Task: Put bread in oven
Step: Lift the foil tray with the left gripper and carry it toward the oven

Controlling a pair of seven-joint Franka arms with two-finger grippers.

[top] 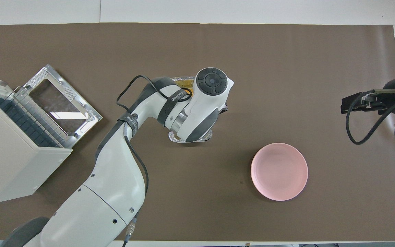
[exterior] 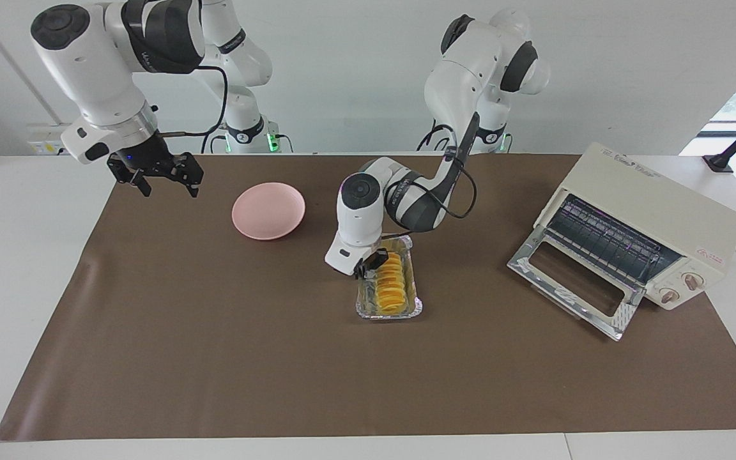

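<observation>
My left tool is down at the bread in its foil tray — grip unclear. The oven is open; the carry remains. My right tool waits — spread wide.

bread: ridged golden loaf, apparently lying flat | oven: cream, door dropped open

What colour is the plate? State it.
Pink, plain with no pattern. The plate shows best in the overhead view.
</observation>
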